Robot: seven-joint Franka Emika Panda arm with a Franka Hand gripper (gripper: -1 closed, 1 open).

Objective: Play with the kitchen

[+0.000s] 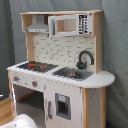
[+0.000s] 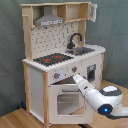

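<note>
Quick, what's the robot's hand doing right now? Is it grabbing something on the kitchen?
Gripper: up at the kitchen front, just under the knobs; open or shut cannot be told, and no grab is visible.

Soft, even light across both exterior views, no hard glare anywhere. Both pictures run blurry, edges smeared all over. In the first exterior view the kitchen (image 1: 60, 70) has shade under its counter at seven o'clock, and the sink (image 1: 72, 73) gives a dull sheen. In the second exterior view the arm (image 2: 97, 97) at five o'clock shows a blue light, and the backdrop sits dim.
</note>
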